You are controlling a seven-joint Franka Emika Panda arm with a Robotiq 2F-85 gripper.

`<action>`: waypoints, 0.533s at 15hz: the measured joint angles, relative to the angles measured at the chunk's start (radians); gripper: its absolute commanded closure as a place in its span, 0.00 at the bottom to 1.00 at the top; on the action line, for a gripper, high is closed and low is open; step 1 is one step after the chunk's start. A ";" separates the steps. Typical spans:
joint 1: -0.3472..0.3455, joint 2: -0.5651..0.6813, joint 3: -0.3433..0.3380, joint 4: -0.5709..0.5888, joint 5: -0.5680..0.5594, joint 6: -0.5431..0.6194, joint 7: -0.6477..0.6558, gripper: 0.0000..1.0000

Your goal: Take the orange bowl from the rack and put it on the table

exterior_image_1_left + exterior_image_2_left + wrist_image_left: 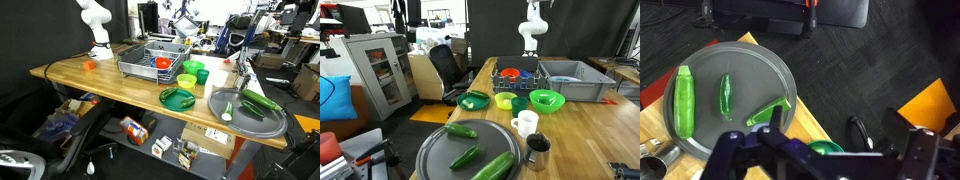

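Observation:
The orange bowl (162, 63) lies in the grey wire rack (148, 58) in the middle of the wooden table (110, 85). It also shows in an exterior view (510, 72) next to a blue item. The white arm (94, 22) stands raised at the far end of the table (532, 28), away from the rack. My gripper (820, 155) shows in the wrist view, with its dark fingers spread wide and nothing between them. The bowl and rack are out of the wrist view.
Lime-green bowls (186, 80) (546, 100) and a green plate (177, 98) (825, 148) lie beside the rack. A round grey tray (247, 112) (740, 70) holds cucumbers (684, 100). A white mug (526, 123) and a metal cup (537, 148) stand near it. A small orange object (89, 65) lies at the far end.

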 measured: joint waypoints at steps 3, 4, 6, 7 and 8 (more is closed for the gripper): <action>0.000 0.000 0.002 0.000 0.000 0.000 0.000 0.00; -0.001 0.000 0.004 0.000 0.000 0.000 0.000 0.00; -0.001 0.000 0.008 0.000 0.000 0.001 0.000 0.00; -0.001 0.001 0.010 0.000 0.000 0.001 0.000 0.00; -0.001 0.003 0.012 0.000 -0.001 0.002 0.002 0.00</action>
